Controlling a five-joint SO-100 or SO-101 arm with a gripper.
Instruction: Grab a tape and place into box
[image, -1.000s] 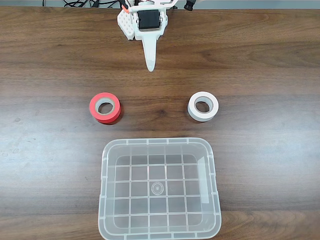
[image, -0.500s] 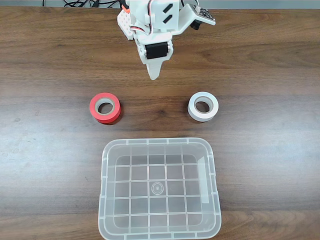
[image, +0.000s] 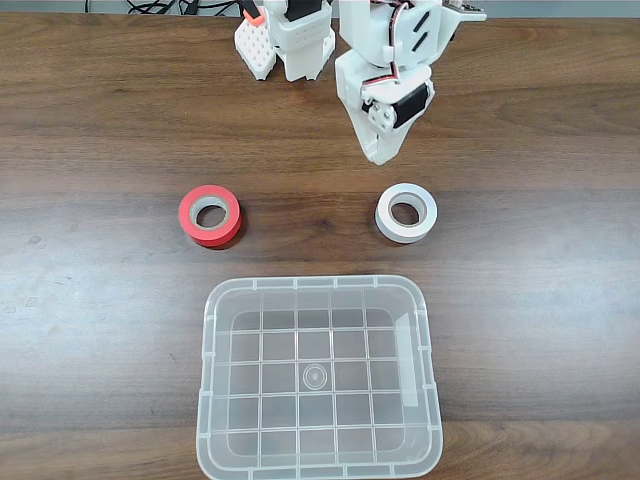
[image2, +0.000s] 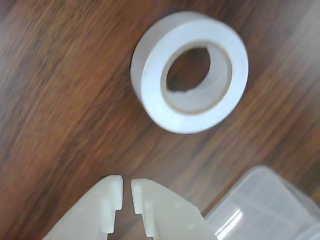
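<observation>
The white tape (image: 406, 213) lies flat on the wooden table, right of centre in the fixed view, and fills the upper part of the wrist view (image2: 150, 75). The clear box (image: 320, 376) stands at the front of the table with its grid base bare; one corner (image2: 265, 210) shows at the wrist view's lower right. My white gripper (image: 380, 155) hangs above the table just behind and slightly left of the tape, apart from it. In the wrist view its fingertips (image2: 127, 187) sit nearly together with a thin gap and nothing between them.
A red-orange tape roll (image: 210, 215) with a grey core lies left of centre, level with the white one. The arm's white base (image: 285, 40) sits at the table's far edge. Bare wood lies around the box and between the rolls.
The gripper has swung to the right and forward, from behind the table's middle to just behind the white tape. The rolls and the box have not moved.
</observation>
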